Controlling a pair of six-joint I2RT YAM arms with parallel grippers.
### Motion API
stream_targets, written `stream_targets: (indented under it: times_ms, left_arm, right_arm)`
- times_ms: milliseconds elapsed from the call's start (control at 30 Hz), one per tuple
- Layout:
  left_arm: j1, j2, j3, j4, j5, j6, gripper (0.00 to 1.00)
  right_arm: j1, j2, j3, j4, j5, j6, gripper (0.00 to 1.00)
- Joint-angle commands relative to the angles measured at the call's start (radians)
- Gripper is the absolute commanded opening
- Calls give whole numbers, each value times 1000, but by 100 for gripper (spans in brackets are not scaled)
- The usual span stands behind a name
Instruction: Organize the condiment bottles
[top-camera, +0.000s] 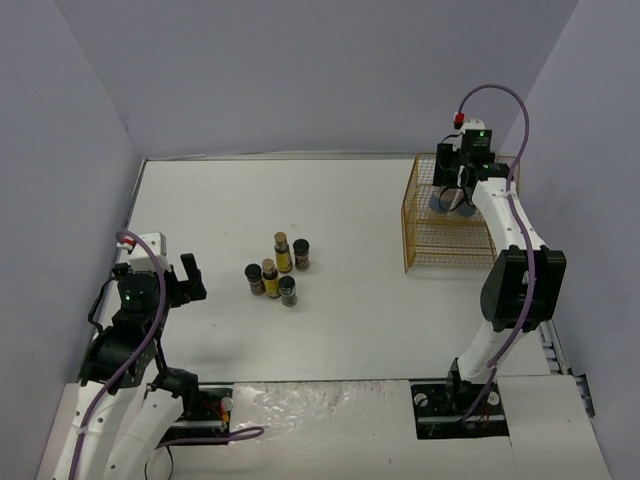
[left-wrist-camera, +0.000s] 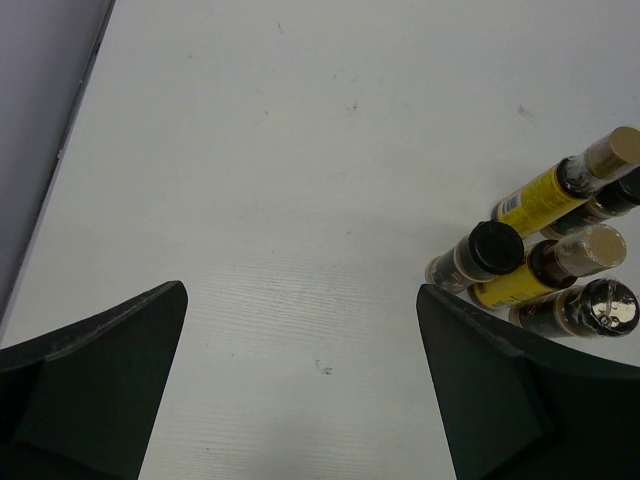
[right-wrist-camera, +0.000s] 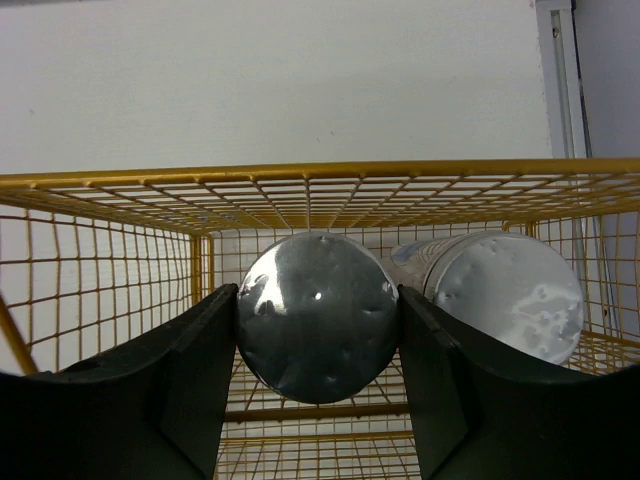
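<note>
Five small bottles stand clustered mid-table: two slim yellow bottles (top-camera: 283, 251) (top-camera: 270, 277) and three short dark jars (top-camera: 301, 253) (top-camera: 254, 279) (top-camera: 288, 290). In the left wrist view they lie at the right, a yellow bottle (left-wrist-camera: 550, 188) and a black-lidded jar (left-wrist-camera: 480, 254) among them. My left gripper (top-camera: 190, 280) (left-wrist-camera: 300, 390) is open and empty, left of the cluster. My right gripper (top-camera: 452, 195) (right-wrist-camera: 318, 330) is inside the gold wire basket, shut on a silver-lidded jar (right-wrist-camera: 318, 315). A second silver-lidded jar (right-wrist-camera: 510, 295) stands just to its right in the basket.
The gold wire basket (top-camera: 425, 250) (right-wrist-camera: 300, 180) stands at the table's right side near the far edge. Grey walls enclose the table on the left, back and right.
</note>
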Motion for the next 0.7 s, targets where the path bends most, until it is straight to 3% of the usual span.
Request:
stream_targets:
  times_ms: [0, 67, 133, 333, 433, 667]
  left_arm:
    - [-1, 19, 18, 78, 5, 7, 97]
    - [-1, 19, 17, 79, 5, 7, 97]
    - [-1, 19, 18, 80, 6, 8, 97]
    - [-1, 22, 17, 81, 10, 8, 97]
    - [-1, 28, 18, 83, 14, 8, 97]
    - [1, 34, 18, 89, 28, 13, 97]
  right_arm:
    - [5, -30, -11, 100, 3, -2, 44]
    - [7, -51, -17, 99, 2, 1, 60]
    - [14, -88, -18, 98, 1, 1, 68]
    - [111, -244, -35, 84, 11, -3, 85]
    - [214, -310, -61, 67, 1, -22, 87]
    - [456, -373, -144, 82, -198, -25, 87]
